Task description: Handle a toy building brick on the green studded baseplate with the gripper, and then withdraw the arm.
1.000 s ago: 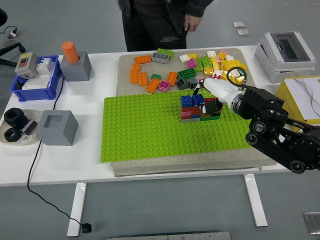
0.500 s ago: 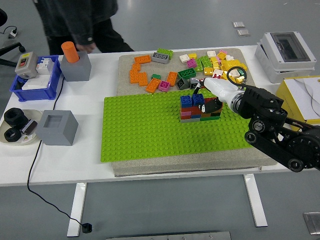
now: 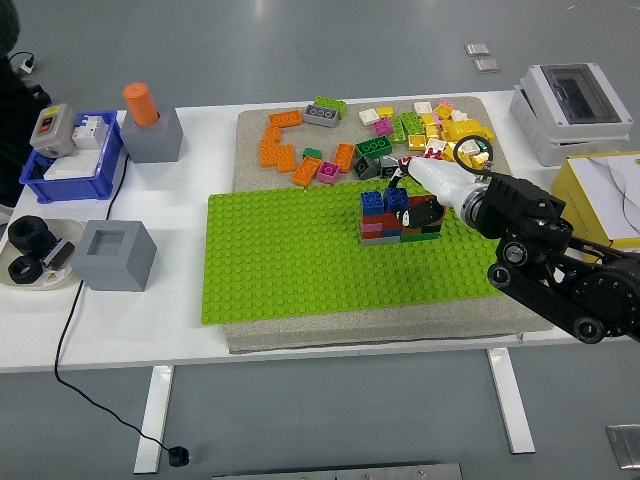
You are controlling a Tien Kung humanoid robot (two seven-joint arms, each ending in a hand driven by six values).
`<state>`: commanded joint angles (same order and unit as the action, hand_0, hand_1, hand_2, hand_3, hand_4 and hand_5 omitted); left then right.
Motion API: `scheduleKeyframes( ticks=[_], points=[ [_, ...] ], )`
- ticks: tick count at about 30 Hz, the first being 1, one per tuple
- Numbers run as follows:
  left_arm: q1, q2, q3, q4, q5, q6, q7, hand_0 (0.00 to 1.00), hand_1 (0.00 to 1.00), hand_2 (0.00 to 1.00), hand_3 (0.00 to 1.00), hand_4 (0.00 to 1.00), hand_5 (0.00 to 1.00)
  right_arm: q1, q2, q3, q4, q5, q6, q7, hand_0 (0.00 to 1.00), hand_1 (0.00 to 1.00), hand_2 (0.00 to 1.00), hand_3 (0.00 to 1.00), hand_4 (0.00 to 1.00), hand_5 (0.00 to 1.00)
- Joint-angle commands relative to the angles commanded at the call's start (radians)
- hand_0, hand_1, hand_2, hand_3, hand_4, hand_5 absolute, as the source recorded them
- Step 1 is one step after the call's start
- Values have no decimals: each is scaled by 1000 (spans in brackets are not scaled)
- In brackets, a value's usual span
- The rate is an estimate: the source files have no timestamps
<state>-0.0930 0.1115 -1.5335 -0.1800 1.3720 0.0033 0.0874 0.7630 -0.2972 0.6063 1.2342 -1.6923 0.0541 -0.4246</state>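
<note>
Right hand (image 3: 418, 205) is reaching onto the brick stack (image 3: 392, 217); its grip cannot be made out.
The stack is sitting on the green baseplate (image 3: 290, 265), and loose bricks (image 3: 300, 150) are lying on the mat beyond.

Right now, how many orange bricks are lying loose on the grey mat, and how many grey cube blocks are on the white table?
Loose orange bricks on the grey mat: about 6, though some touch and are hard to split.
Grey cube blocks on the white table: 2, one holding an orange cylinder.
Total: about 8.
</note>
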Motion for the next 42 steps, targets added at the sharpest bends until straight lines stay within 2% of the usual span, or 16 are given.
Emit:
scheduleKeyframes(
  ticks=[14, 15, 20, 21, 42],
  points=[
    [1, -1, 3, 0, -2, 0, -1, 631, 585, 554, 578, 615, 217, 1, 1, -6, -2, 6, -4, 2, 888, 873, 906, 666, 523, 93],
    [1, -1, 3, 0, -2, 0, -1, 631, 586, 553, 579, 616, 216, 1, 1, -6, -3, 6, -4, 2, 889, 874, 909, 671, 574, 99],
    [1, -1, 3, 0, -1, 0, -2, 631, 586, 553, 579, 616, 216, 1, 1, -8, -4, 11, -5, 2, 889, 874, 909, 671, 574, 99],
    [1, -1, 3, 0, -1, 0, -2, 631, 586, 554, 579, 615, 216, 1, 0, -8, -4, 12, -5, 2, 889, 875, 914, 682, 706, 140],
    [-2, 0, 8, 0, -1, 3, -9, 630, 586, 549, 578, 612, 216, 3, -1, -4, -9, 19, -2, 1, 891, 878, 918, 682, 699, 138]
  ],
)
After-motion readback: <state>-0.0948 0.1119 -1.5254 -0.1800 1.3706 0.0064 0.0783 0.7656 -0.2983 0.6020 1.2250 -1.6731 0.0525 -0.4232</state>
